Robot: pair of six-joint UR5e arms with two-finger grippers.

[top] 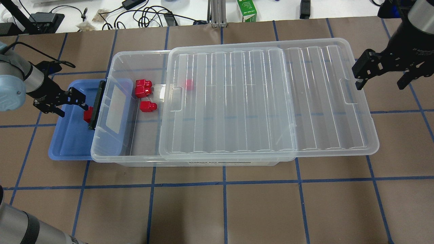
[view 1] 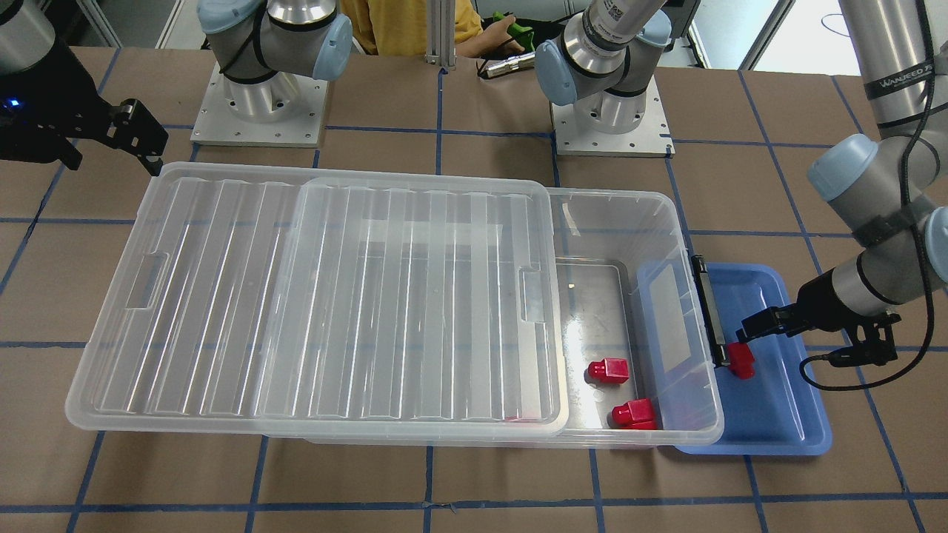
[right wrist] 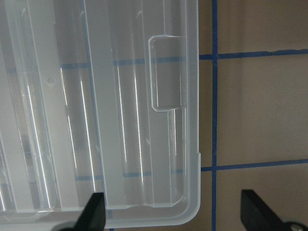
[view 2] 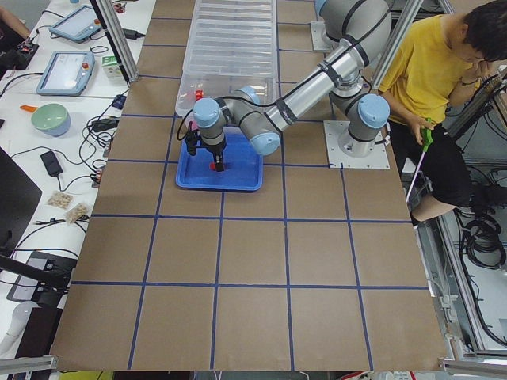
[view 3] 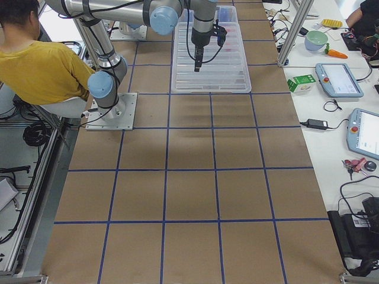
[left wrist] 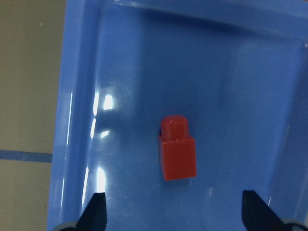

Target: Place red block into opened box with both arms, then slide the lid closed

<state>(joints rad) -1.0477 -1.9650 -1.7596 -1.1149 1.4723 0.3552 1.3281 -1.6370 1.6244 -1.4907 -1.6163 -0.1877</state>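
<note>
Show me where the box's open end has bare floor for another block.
Bare floor lies in the box between the nearer red block, the edge of the lid and the wall nearest the robot. The far side is crowded: other red blocks sit against that wall.

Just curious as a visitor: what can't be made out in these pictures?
Overhead view, red smear under the lid: ribbed plastic blurs it.
Overhead view, label on the box: print too small.
Whether the right hand touches the lid: overhead view shows no height.
</note>
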